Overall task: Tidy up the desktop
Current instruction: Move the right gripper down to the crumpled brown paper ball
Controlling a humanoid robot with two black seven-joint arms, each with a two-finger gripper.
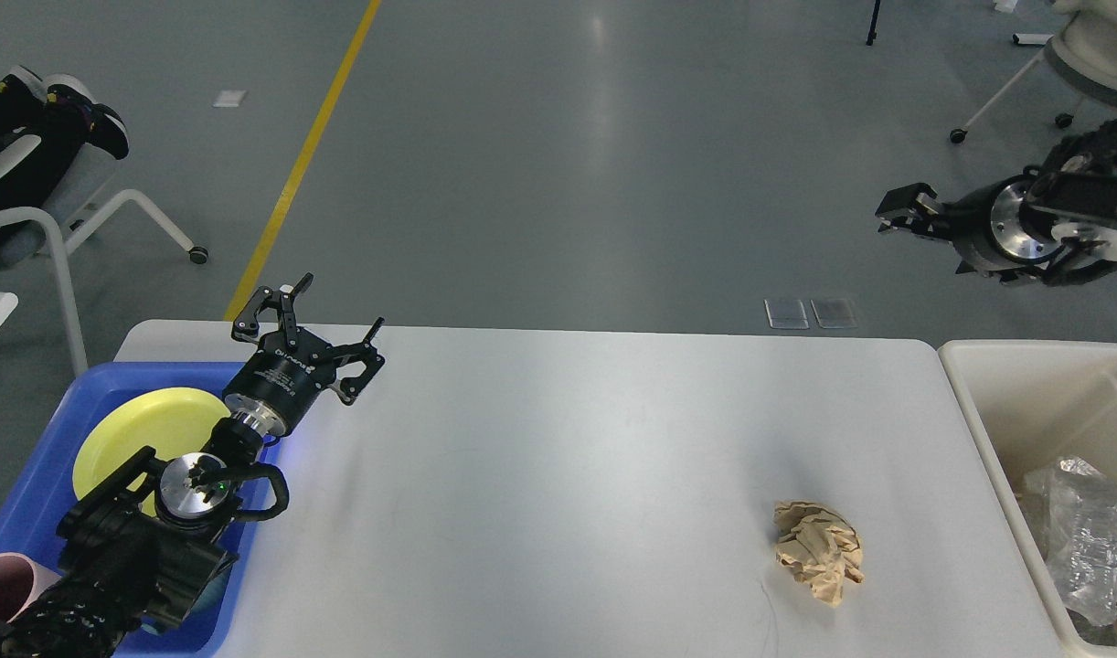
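My left gripper (316, 320) gapes empty at ten o'clock; right gripper (898, 212) open; crumpled brown paper (819, 550) at four o'clock might skid off the desktop (558, 475).

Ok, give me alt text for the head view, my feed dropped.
A crumpled paper ball lies alone on the white desktop. The left gripper hovers open beside a blue tray holding a yellow plate; the right gripper hangs above the floor, beyond a beige bin.

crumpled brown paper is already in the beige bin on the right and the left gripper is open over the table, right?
Not quite. The head view shows the crumpled brown paper lying on the desktop, outside the beige bin. The left gripper is indeed open over the table.
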